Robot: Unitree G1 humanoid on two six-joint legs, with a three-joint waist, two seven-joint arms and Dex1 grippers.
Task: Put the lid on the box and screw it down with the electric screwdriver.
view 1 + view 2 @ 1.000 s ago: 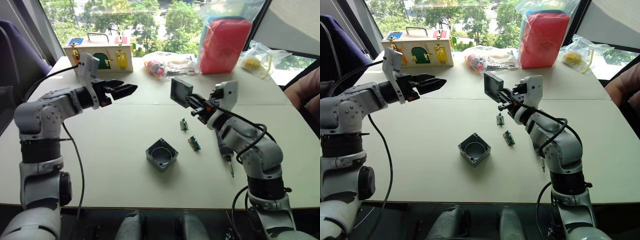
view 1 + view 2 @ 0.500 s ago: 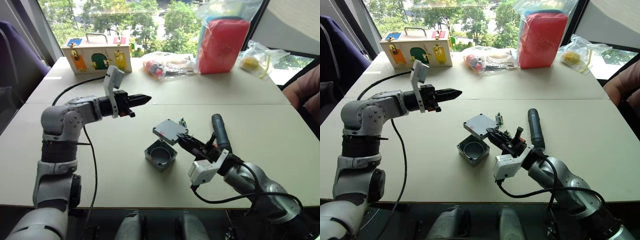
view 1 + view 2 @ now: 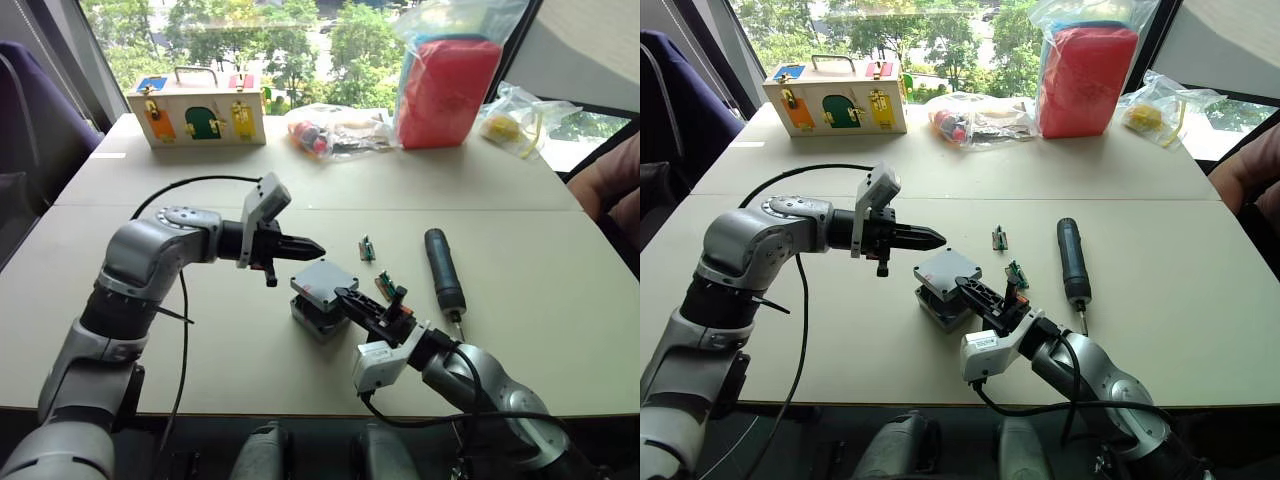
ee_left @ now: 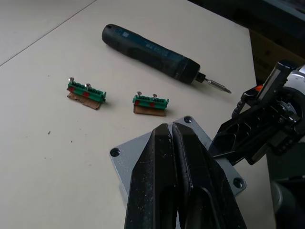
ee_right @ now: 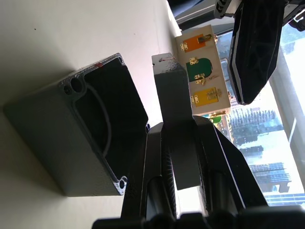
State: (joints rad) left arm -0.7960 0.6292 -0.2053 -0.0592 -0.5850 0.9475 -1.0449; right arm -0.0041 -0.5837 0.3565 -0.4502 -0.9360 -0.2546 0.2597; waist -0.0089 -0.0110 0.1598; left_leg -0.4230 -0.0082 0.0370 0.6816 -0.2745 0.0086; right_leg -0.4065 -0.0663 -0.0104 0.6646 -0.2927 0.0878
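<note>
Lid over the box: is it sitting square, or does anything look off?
The lid is not seated. The right pincer grips it by one edge above the box, and the right wrist view shows a gap, with the box's cavity open. The left pincer is shut, just above the lid. Nothing looks damaged.

The right claw [image 3: 352, 300] has lowered the lid [image 3: 325, 283] over the box [image 3: 312, 318].

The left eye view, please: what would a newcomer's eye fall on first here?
At mid-table, the right gripper holds the grey lid just above the open box, with the shut left gripper pointing at it from the left. The electric screwdriver lies unused to the right, beyond two small green connectors. At the far edge stand a wooden latch box and a red bag.
</note>
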